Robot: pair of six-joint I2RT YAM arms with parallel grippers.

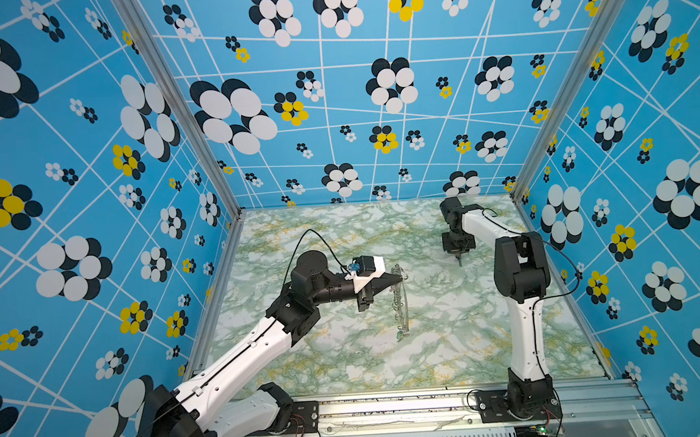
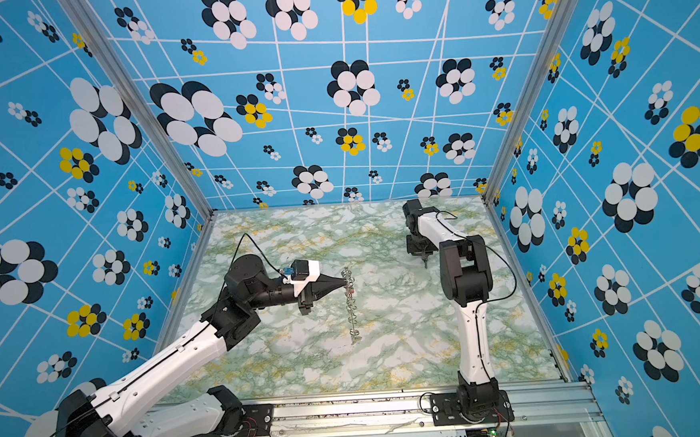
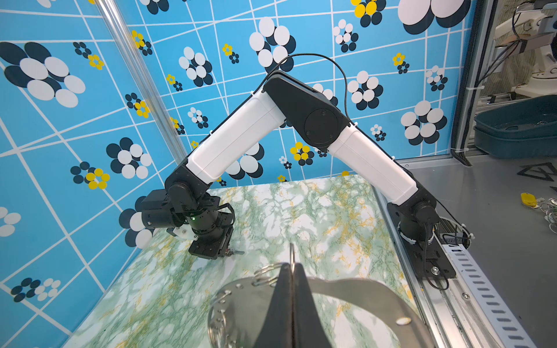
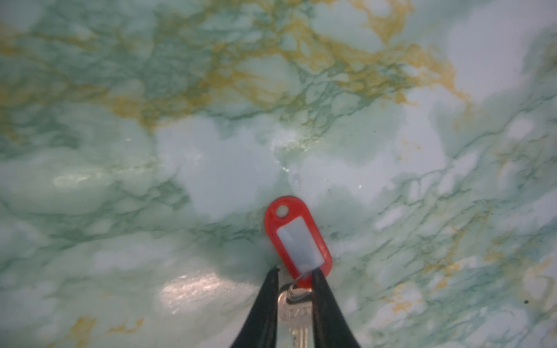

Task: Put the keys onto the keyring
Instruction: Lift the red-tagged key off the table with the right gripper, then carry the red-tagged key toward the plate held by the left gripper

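L gripper (image 3: 291, 266) clamped on keyring (image 3: 238, 304). R gripper (image 4: 295, 271) straddles key (image 4: 297, 313), grip unclear. If you lift now, key may slip; red tag (image 4: 298, 238) past tips drags.

you've got the keyring (image 2: 350, 307), a grey crescent plate fringed with small silver rings, standing edge-on at the centre of both top views. your red key tag (image 4: 298, 238), clear-windowed, carries a silver key (image 4: 294, 315) on its wire loop.
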